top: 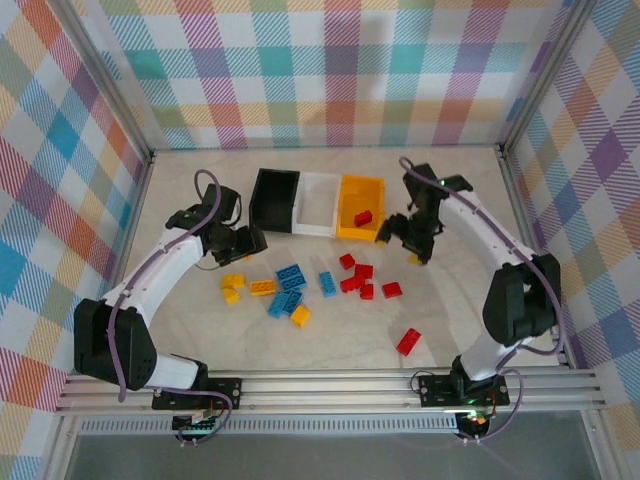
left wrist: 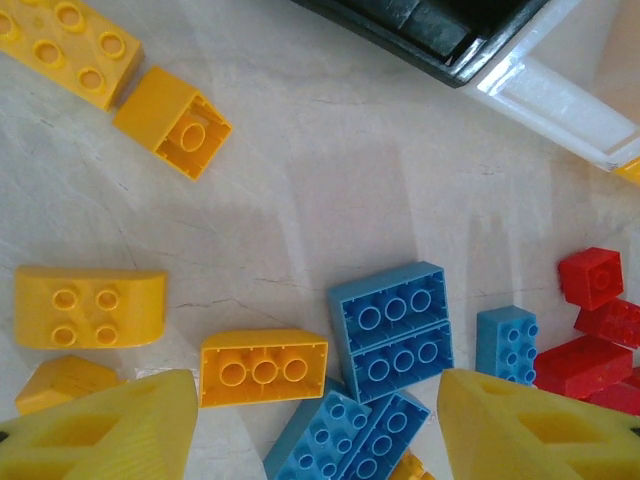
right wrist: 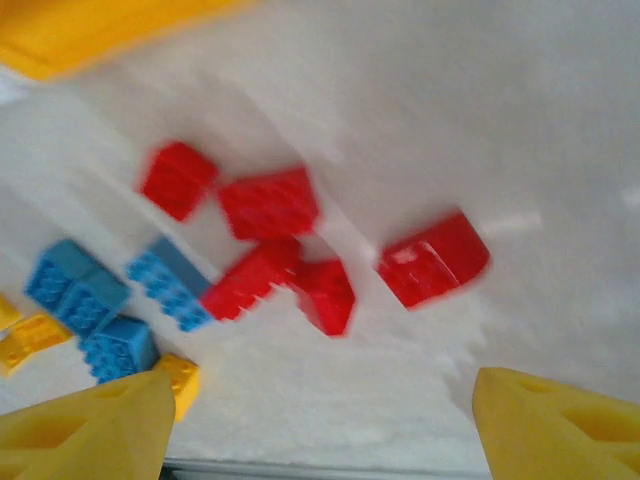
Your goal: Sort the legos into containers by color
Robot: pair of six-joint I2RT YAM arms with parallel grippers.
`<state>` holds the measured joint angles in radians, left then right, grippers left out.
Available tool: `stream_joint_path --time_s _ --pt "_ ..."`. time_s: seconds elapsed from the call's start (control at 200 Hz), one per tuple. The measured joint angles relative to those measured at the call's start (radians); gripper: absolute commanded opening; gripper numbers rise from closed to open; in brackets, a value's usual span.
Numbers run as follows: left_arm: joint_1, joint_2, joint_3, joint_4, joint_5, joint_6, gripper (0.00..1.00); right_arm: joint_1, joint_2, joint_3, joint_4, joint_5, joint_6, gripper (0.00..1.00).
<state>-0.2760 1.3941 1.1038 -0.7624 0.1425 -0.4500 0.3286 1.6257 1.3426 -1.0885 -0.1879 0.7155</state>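
Red, blue and yellow-orange legos lie scattered mid-table: yellow ones (top: pixel 232 283) on the left, blue ones (top: pixel 291 277) in the middle, red ones (top: pixel 362 271) on the right, and a lone red brick (top: pixel 408 341) nearer the front. Behind them stand the black bin (top: pixel 275 198), the white bin (top: pixel 318 203) and the yellow-orange bin (top: pixel 374 190), which holds one red brick (top: pixel 362 218). My left gripper (left wrist: pixel 320 440) is open above a yellow brick (left wrist: pixel 263 367) and blue bricks (left wrist: pixel 395 320). My right gripper (right wrist: pixel 320 430) hangs open and empty over the red bricks (right wrist: pixel 270 205), its view blurred.
The metal frame rail (top: pixel 330 385) runs along the near edge. Checked walls (top: pixel 330 70) close the back and sides. In the left wrist view the corners of the black bin (left wrist: pixel 440 30) and the white bin (left wrist: pixel 560 95) sit just beyond the bricks.
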Motion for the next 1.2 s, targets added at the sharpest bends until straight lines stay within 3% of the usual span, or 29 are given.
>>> stream_joint_path --time_s 0.155,0.355,0.54,0.95,1.2 --pt "-0.021 -0.002 -0.01 0.007 -0.001 -0.012 0.65 0.013 -0.004 -0.143 0.04 -0.019 0.192 0.76" --pt "-0.031 -0.031 -0.011 0.006 -0.004 -0.029 0.66 0.02 0.029 -0.153 0.066 -0.021 0.452 0.69" --pt "-0.031 -0.071 -0.011 -0.01 -0.016 -0.029 0.68 0.02 0.071 -0.165 0.098 -0.003 0.629 0.7" --pt "-0.031 -0.101 -0.016 -0.053 -0.05 0.0 0.7 0.02 0.168 -0.226 0.213 -0.014 0.769 0.7" --pt "-0.02 -0.093 -0.016 -0.059 -0.049 0.028 0.7 0.021 0.186 -0.251 0.262 -0.02 0.801 0.64"
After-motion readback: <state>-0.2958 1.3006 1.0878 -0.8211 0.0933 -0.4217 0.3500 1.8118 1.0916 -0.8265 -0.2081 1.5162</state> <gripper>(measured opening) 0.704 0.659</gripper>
